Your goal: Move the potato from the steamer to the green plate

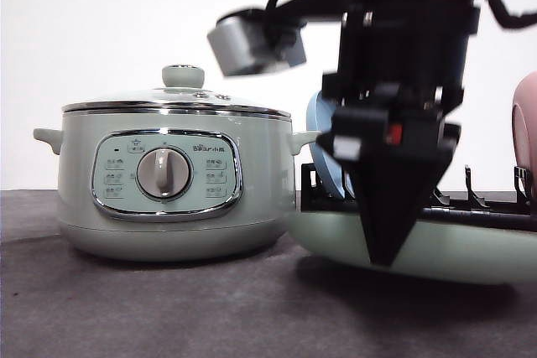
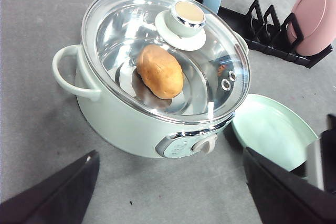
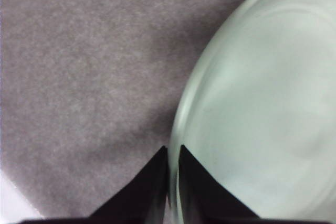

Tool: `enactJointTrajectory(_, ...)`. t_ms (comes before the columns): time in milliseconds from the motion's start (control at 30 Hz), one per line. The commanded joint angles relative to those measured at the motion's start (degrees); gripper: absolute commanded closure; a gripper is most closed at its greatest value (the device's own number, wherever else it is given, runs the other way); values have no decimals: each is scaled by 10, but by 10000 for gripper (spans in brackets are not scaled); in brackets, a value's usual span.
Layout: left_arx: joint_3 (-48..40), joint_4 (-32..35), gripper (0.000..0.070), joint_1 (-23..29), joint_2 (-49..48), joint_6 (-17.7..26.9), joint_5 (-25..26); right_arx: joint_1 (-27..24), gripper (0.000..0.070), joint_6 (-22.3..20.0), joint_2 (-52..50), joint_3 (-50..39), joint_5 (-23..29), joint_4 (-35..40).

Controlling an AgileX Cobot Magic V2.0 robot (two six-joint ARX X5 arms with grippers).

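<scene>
Inside one lidded steamer (image 2: 126, 114) lies one potato (image 2: 160, 71); right gripper (image 3: 173, 153) pinches green plate (image 3: 262, 108) rim, left gripper (image 2: 168, 192) spread.

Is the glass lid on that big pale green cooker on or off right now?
On. The knobbed glass lid sits flat on the pale green cooker, and the orange-brown potato shows through it inside.

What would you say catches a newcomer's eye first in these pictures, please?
Probably the potato, lying inside the steamer and seen through its closed glass lid. Next comes the right tool, hanging point-down in front of the green plate, which is held tilted above the table just right of the steamer; its fingers look pressed together at the plate's rim. Behind stands a black rack with a pink dish.
</scene>
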Motion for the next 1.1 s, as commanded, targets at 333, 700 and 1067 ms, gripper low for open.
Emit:
enactJointTrajectory(333, 13, 7, 143, -1, 3, 9, 3, 6, 448, 13, 30, 0, -54, 21)
enactJointTrajectory(700, 13, 7, 143, -1, 3, 9, 3, 6, 411, 14, 1, 6, -50, 17)
enactJointTrajectory(1067, 13, 7, 143, -1, 3, 9, 3, -39, 411, 12, -134, 75, -55, 2)
